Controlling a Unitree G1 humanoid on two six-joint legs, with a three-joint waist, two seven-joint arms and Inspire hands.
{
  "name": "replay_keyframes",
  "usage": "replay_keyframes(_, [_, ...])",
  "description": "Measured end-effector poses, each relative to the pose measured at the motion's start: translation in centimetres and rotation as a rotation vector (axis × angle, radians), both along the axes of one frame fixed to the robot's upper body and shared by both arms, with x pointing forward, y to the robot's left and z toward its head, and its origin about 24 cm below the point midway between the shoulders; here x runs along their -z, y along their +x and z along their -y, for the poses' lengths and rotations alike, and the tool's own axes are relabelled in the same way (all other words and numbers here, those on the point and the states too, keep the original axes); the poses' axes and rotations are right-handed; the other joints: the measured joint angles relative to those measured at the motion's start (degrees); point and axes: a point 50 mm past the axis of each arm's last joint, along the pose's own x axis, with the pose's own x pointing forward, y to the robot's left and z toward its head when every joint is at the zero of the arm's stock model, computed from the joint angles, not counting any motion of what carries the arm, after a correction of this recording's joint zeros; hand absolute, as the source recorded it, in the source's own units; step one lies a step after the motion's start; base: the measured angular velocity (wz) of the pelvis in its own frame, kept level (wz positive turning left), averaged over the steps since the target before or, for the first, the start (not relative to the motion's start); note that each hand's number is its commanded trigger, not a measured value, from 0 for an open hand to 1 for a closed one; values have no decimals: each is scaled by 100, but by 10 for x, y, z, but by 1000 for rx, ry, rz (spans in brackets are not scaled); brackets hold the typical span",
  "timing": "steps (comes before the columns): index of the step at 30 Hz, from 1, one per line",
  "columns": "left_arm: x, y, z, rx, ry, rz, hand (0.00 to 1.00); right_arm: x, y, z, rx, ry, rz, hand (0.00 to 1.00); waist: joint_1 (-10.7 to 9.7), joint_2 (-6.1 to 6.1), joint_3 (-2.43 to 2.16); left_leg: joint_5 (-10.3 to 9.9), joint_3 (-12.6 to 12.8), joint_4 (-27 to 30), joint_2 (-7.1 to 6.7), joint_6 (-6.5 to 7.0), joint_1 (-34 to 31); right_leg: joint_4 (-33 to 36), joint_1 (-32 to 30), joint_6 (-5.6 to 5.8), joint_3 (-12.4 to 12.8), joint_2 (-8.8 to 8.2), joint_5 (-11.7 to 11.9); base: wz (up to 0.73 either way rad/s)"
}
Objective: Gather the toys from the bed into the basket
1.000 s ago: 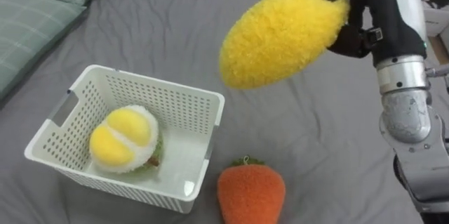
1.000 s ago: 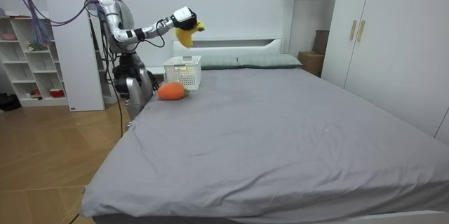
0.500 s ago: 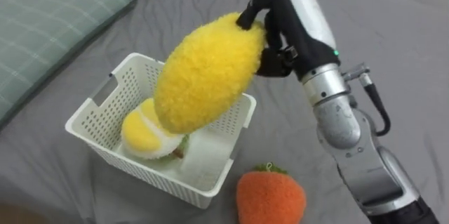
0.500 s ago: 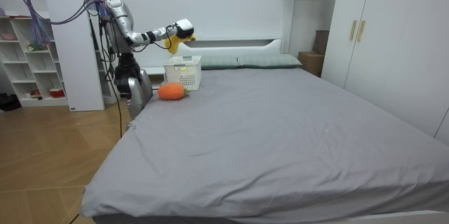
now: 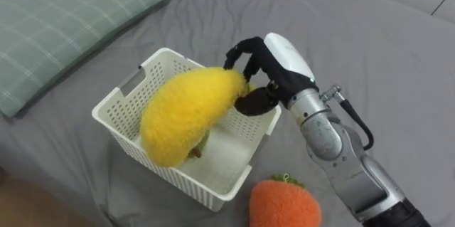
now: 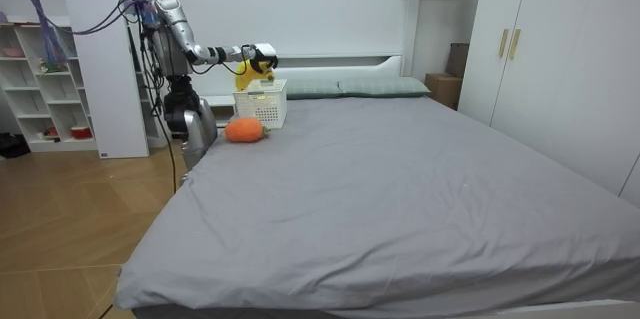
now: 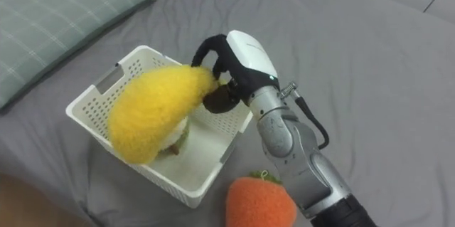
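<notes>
My right hand [image 5: 264,77] [image 7: 229,67] is shut on the end of a fluffy yellow plush toy [image 5: 186,112] [image 7: 154,113]. The toy hangs down into the white slotted basket [image 5: 126,105] [image 7: 94,97] on the grey bed and covers the plush lying inside, of which a small edge shows. An orange plush toy with a green top [image 5: 284,204] [image 7: 260,204] lies on the sheet just beside the basket's near right corner. In the room view the robot stands at the bed's head corner, its arm stretched over the basket [image 6: 260,105], the yellow toy [image 6: 260,63] above it.
A green checked pillow [image 5: 64,20] lies to the left of the basket. The grey sheet [image 5: 370,49] spreads wide to the right. In the room view a white shelf unit [image 6: 40,89] stands behind the robot and wardrobes [image 6: 540,49] line the far side.
My right hand has carried the yellow toy leftward and down, from above the sheet to inside the basket. The camera has shifted too, so the whole scene sits differently.
</notes>
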Motion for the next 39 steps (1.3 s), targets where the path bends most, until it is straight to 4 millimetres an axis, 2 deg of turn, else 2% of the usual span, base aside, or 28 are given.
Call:
replay_keyframes(1, [0, -3, 0, 1, 2, -8, 0, 0, 0, 0, 3, 2, 4, 0, 1, 28, 19, -1, -6, 18, 0, -1, -1, -1, 13, 0, -2, 0, 0, 6])
replay_keyframes(9, [-2, 4, -1, 2, 4, 10, 0, 0, 0, -1, 9, 4, 11, 0, 42, 40, 27, -3, -36, 103, -15, -2, -51, 13, 24, 0, -17, -32, 0, 3])
replay_keyframes(15, [-4, 16, -2, 2, 12, 49, 0, 1, 0, 0, 12, -10, 17, 0, 33, 32, 20, -3, 8, 100, -18, 5, -36, 16, 23, 0, 15, -14, 0, -3])
replay_keyframes(16, [-5, 17, -3, 1, 16, 56, 0, 1, 0, 1, 13, -11, 16, 0, 13, -3, -3, -3, 10, 94, -18, 5, -33, 16, 21, 0, 26, -14, 0, -6])
replay_keyframes(19, [-6, 22, -3, 3, 19, 70, 0, 2, 2, 5, 29, -13, 13, 0, -17, -3, -4, -3, 26, 71, -14, 6, -9, 11, 20, 0, 73, -5, 0, -5])
replay_keyframes(24, [-5, 18, -3, -13, 18, 63, 0, 0, 4, 12, 58, -7, 17, 0, -62, -6, -5, -3, 147, -6, 18, 6, 59, 9, -4, -2, 228, 21, 1, -12])
replay_keyframes(28, [-4, 14, -3, -24, 14, 53, 0, -6, 7, 21, 93, 48, 22, 0, -245, -8, -7, -5, 192, -26, 19, 8, 66, 13, -24, -2, 246, 12, 2, -7])
replay_keyframes(32, [-5, 13, -5, -41, 18, 55, 0, -14, 7, 31, 121, 87, 60, 0, -403, -21, -29, -5, 227, 2, 20, 11, 42, 18, -72, -4, 314, 19, 3, -6])
replay_keyframes(36, [-4, 8, -6, -71, 10, 51, 0, -6, -5, 46, 169, 169, 29, 0, -601, 18, -46, -23, 326, -20, 31, 31, 73, 16, -79, -2, 405, 19, 3, -10])
replay_keyframes(39, [-2, -1, -5, -81, 8, 21, 0, 8, -15, 60, 237, 222, -27, 0, -736, 103, -74, -33, 399, -50, 32, 44, 133, 19, -70, 2, 492, 19, 5, -15])
